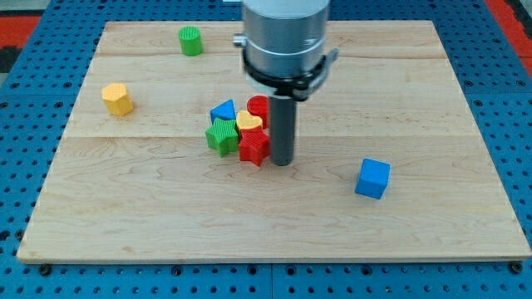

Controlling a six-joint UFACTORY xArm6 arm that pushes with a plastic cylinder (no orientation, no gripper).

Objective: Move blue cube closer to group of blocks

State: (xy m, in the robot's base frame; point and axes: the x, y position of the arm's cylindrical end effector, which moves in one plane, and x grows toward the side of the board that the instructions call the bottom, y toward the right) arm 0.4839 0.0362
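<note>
The blue cube (pixel 372 178) sits alone on the wooden board (pixel 166 216), toward the view's lower right. A group of blocks lies near the middle: a blue triangle (pixel 223 110), a red cylinder (pixel 258 106), a yellow heart (pixel 248 122), a green star (pixel 222 136) and a red star (pixel 253 147). My tip (pixel 282 161) stands just right of the red star, touching or nearly touching it. The blue cube is about a hundred pixels to the right of my tip and slightly lower.
A green cylinder (pixel 190 41) stands near the board's top edge at the left. A yellow hexagonal block (pixel 118 99) sits at the far left. The arm's grey body (pixel 285 37) hangs over the top middle of the board.
</note>
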